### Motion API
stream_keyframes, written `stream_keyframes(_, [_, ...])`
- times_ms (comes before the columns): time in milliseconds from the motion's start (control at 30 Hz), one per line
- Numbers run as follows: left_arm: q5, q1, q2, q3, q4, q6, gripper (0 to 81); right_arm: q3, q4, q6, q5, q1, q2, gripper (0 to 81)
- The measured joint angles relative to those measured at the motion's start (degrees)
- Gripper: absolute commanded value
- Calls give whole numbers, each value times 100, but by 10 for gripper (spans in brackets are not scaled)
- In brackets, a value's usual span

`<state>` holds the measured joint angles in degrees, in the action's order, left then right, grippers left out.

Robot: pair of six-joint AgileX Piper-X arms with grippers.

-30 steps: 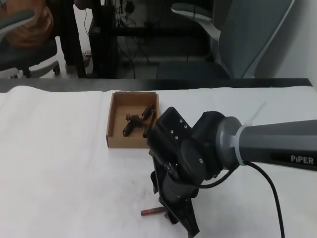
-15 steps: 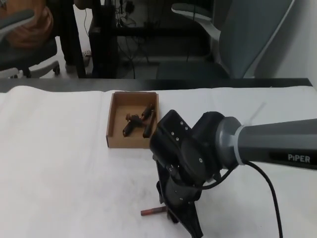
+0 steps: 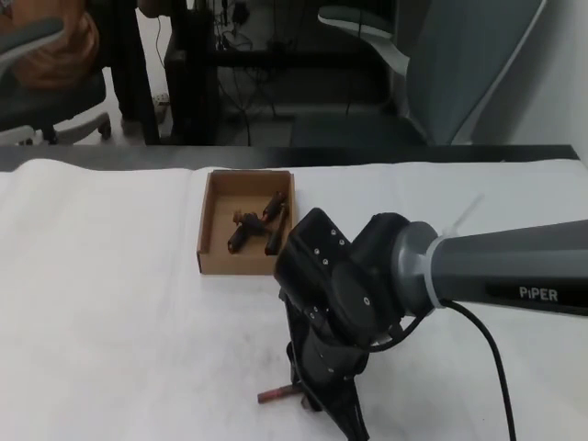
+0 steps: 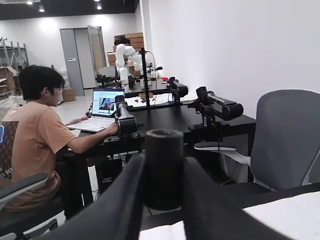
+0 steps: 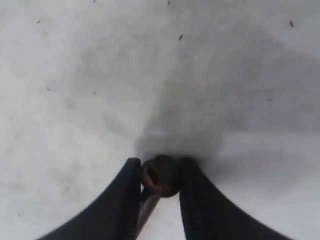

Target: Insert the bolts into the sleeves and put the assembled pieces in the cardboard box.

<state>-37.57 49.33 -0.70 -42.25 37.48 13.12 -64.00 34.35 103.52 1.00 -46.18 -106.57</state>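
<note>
Nearest me, at the bench's front edge, the right gripper (image 5: 159, 167) is down on the white cloth (image 3: 110, 303) with its jaws closed on the bolt (image 3: 278, 395) - in the right wrist view I see a black finger touching each side of the bolt's dark round end, and the shank runs back between the fingers toward the camera. In the high view the bolt lies flat on the cloth, its reddish length sticking out to the left from under the gripper. The right arm (image 3: 367, 285) comes in from the right edge, bends down steeply and covers the cloth right behind the bolt. The left gripper (image 4: 164, 165) is raised and faces out into the room, jaws clamped on a black sleeve (image 4: 163, 150). The sleeve stands upright between the two fingers, its open top end above the fingertips. I cannot tell where this gripper sits over the bench. Farther back, about mid-bench and left of the arm's wrist, is the cardboard box (image 3: 203, 230), open-topped, flat on the cloth. The arm's housing overlaps its near right corner in the high view. Inside it several dark assembled pieces (image 3: 266, 225) lie loose at different angles, from the middle toward the right wall - I can't make out an exact count. Past the bench's far edge stands a grey office chair (image 3: 459, 73).
</note>
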Motion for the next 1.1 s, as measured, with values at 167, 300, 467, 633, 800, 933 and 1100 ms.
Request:
stream_keyframes(167, [197,0,0,0,51,24,18,13,-1005,-1044,333,37,-13,6])
stream_keyframes(300, [845,0,0,0,242,39,18,26,-1910,-2543,613,244,259,6])
stream_keyframes(467, [1720,0,0,242,434,20,18,26,-2029,-5430,607,609,1218,6])
stream_keyframes(633, [2529,0,56,1162,419,-355,18,26,-1426,-7519,657,598,2462,6])
stream_keyframes(800, [3104,0,613,2061,-690,-804,18,16,-944,-8937,669,131,3866,6])
stream_keyframes(933, [3230,0,1182,2502,-2075,-1061,18,11,-688,-9345,858,-499,4480,6])
stream_keyframes(1100, [3610,0,2118,2683,-3042,-1380,18,11,-375,-9789,1291,-1231,4505,6])
